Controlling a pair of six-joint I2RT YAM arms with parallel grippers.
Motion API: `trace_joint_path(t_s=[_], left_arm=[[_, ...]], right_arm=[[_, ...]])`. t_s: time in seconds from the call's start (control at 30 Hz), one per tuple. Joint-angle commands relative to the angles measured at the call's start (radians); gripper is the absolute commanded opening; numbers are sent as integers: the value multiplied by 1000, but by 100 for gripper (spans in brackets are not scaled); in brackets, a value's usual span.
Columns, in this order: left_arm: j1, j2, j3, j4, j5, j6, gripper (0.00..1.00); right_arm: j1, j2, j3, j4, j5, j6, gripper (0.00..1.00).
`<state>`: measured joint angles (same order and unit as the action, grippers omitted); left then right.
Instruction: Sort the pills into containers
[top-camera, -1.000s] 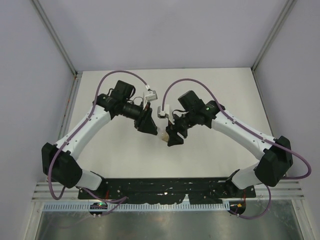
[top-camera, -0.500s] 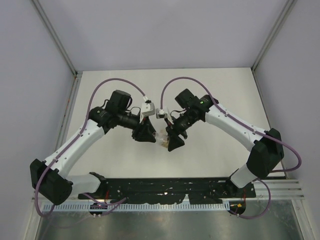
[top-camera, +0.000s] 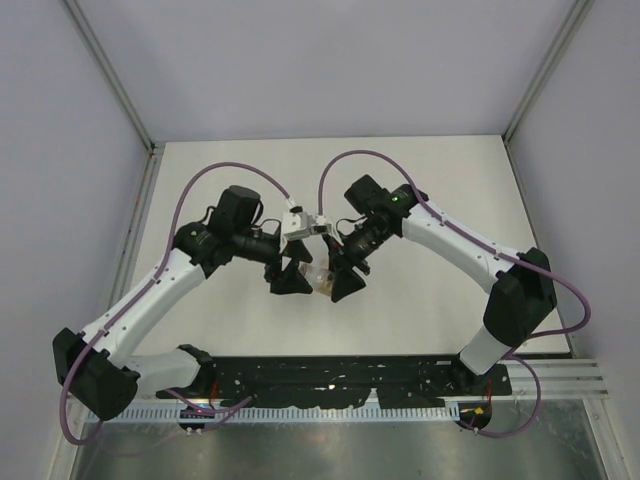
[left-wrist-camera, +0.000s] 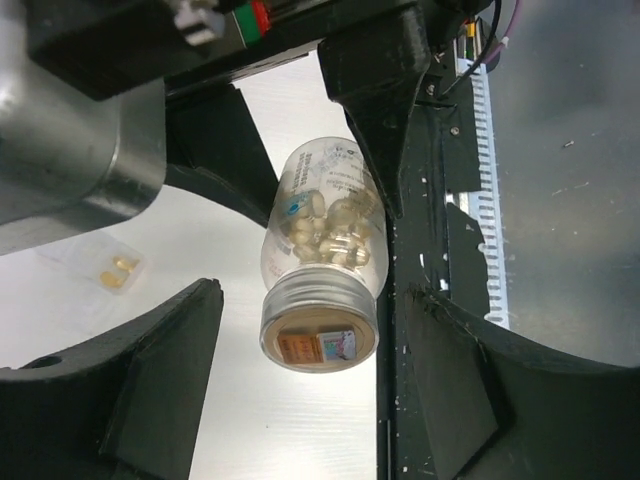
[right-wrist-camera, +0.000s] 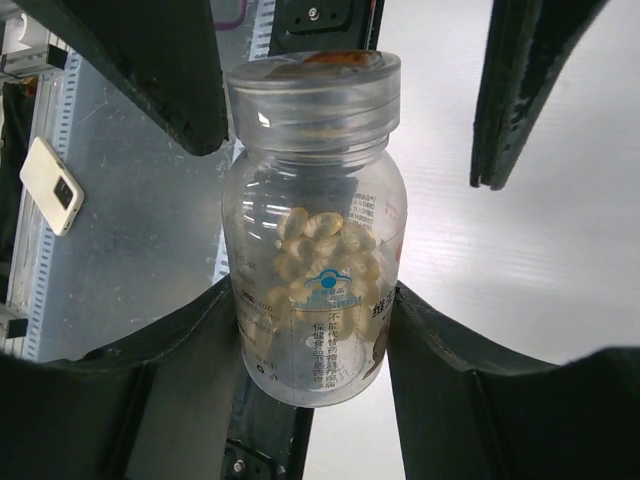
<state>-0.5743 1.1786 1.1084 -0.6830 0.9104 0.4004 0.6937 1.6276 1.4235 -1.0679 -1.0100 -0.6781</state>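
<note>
A clear container, a bottle with a clear screw cap, holds several pale yellow pills. My right gripper is shut on its lower body and holds it above the table. In the left wrist view the cap faces the camera between my left fingers, with a gap on each side. My left gripper is open. From above, the container hangs between both grippers. A small clear packet with two orange pills lies on the table.
The black base plate and a slotted rail run along the near edge. A small white device lies on the metal surface beyond it. Grey walls close in the table on the sides and back.
My left gripper has opened and let go of the cap. Both arms have drawn slightly toward the near edge, with the container still in the right gripper.
</note>
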Motion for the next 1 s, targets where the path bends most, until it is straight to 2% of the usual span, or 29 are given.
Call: trace_joint_path(t_s=[0.0,0.17,0.4,0.63,0.77,0.87,0.97], left_arm=[[-4,19,37,43,2,-57,82],[22,32,76,25,24,-107,100],[112,26,102,28,18,-256,100],[218,102,191,-18,30,-474,100],[248,170,251,-79,12,-544,99],[248,219,283,-107,1,-587,96],[248,260,298,-105,21,-623,88]], right_arm=[[3,-63,5,85,-12,29,5],[3,-98,-35,144,54,67,6],[7,-172,-95,287,186,159,6],[50,-264,-155,451,428,250,6],[84,-288,-155,509,599,291,6],[98,-279,-140,528,697,304,6],[110,-279,-140,546,755,314,5]])
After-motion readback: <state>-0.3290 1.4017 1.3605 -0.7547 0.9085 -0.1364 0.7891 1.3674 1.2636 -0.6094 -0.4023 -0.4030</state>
